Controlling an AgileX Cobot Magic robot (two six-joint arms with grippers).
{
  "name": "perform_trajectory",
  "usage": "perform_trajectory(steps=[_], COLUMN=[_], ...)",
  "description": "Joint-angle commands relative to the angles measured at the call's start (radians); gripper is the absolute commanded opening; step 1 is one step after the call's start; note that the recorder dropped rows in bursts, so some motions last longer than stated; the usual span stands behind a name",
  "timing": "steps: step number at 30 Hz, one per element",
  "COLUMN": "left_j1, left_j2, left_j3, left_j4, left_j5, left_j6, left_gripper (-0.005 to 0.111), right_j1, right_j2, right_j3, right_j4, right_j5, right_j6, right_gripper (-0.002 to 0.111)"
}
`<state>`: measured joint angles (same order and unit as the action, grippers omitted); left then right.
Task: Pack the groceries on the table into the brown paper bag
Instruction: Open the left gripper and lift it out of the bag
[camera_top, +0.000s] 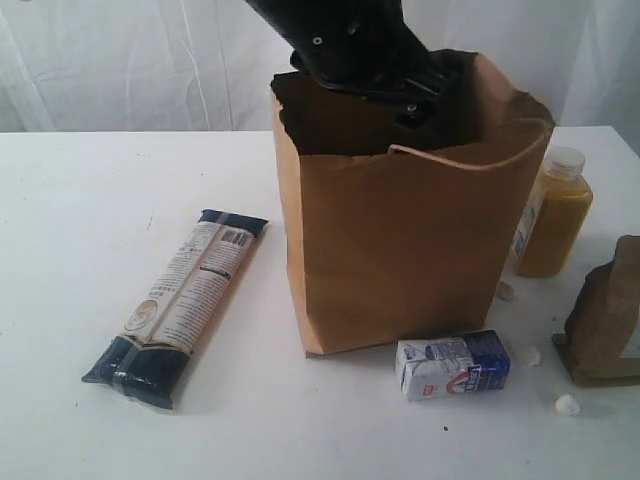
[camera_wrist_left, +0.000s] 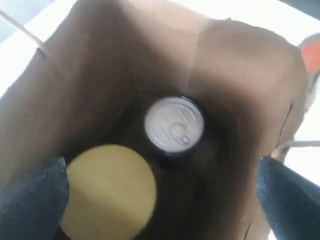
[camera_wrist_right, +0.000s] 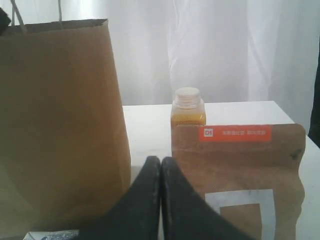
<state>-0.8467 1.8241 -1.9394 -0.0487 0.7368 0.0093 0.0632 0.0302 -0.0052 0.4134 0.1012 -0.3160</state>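
Note:
The brown paper bag (camera_top: 405, 250) stands upright mid-table, and my left arm (camera_top: 350, 45) reaches down into its mouth. Inside the bag (camera_wrist_left: 100, 75), a silver-topped can (camera_wrist_left: 174, 124) and a jar with a tan lid (camera_wrist_left: 110, 190) stand on the bottom. My left gripper (camera_wrist_left: 161, 161) hangs open above them, the jar lid close to one finger (camera_wrist_left: 30, 200). On the table (camera_top: 100, 200) lie the pasta packet (camera_top: 182, 303) and the blue-white carton (camera_top: 452, 365). The juice bottle (camera_top: 553, 213) and the orange-labelled pouch (camera_top: 608, 320) stand at the right. My right gripper (camera_wrist_right: 161, 161) is shut and empty, held well above the table.
A few small white bits (camera_top: 567, 404) lie on the table near the carton and pouch. A white curtain (camera_top: 130, 60) hangs behind the table. The juice bottle (camera_wrist_right: 188, 107) stands behind the pouch in the right wrist view.

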Motion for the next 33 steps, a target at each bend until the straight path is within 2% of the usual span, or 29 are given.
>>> perform_trajectory(steps=[1,5,10,12,14,15,16,18,20,23,27,33], left_j1=[-0.003,-0.003,-0.003,-0.003,-0.003,-0.003,-0.003,-0.003,-0.003,-0.003,-0.003,-0.003], left_j2=[-0.038,-0.066,-0.116,-0.150,-0.185,-0.210,-0.223,-0.279,-0.322,-0.389,-0.475,-0.604], left_j3=[-0.006,-0.006,-0.006,-0.006,-0.006,-0.006,-0.006,-0.004,-0.004,-0.004,0.013,0.168], left_j4=[-0.102,-0.187,-0.191,-0.193,-0.216,-0.238,-0.247,-0.256,-0.235,-0.205,-0.091,0.135], left_j5=[0.084,0.095,0.111,0.142,0.169,0.190,0.202,0.255,0.285,0.303,0.311,0.274], left_j6=[0.055,0.102,0.102,0.121,0.152,0.181,0.182,0.182,0.186,0.181,0.132,-0.009], left_gripper=[0.101,0.101,0.100,0.089,0.067,0.050,0.043,0.016,0.000,0.000,0.000,0.000], right_j1=[-0.006,-0.006,-0.006,-0.006,-0.006,-0.006,-0.006,-0.006,-0.006,-0.006,-0.006,-0.006], right_j2=[-0.004,-0.004,-0.004,-0.004,-0.004,-0.004,-0.004,-0.004,-0.004,-0.004,-0.004,-0.004], right_j3=[0.005,0.005,0.005,0.005,0.005,0.005,0.005,0.005,0.005,0.005,0.005,0.005], right_j4=[0.001,-0.002,-0.002,-0.002,-0.002,-0.002,-0.002,-0.002,-0.002,-0.002,-0.002,-0.002], right_j5=[0.000,0.000,0.000,0.000,0.000,0.000,0.000,0.000,0.000,0.000,0.000,0.000], right_j6=[0.000,0.000,0.000,0.000,0.000,0.000,0.000,0.000,0.000,0.000,0.000,0.000], right_gripper=[0.000,0.000,0.000,0.000,0.000,0.000,0.000,0.000,0.000,0.000,0.000,0.000])
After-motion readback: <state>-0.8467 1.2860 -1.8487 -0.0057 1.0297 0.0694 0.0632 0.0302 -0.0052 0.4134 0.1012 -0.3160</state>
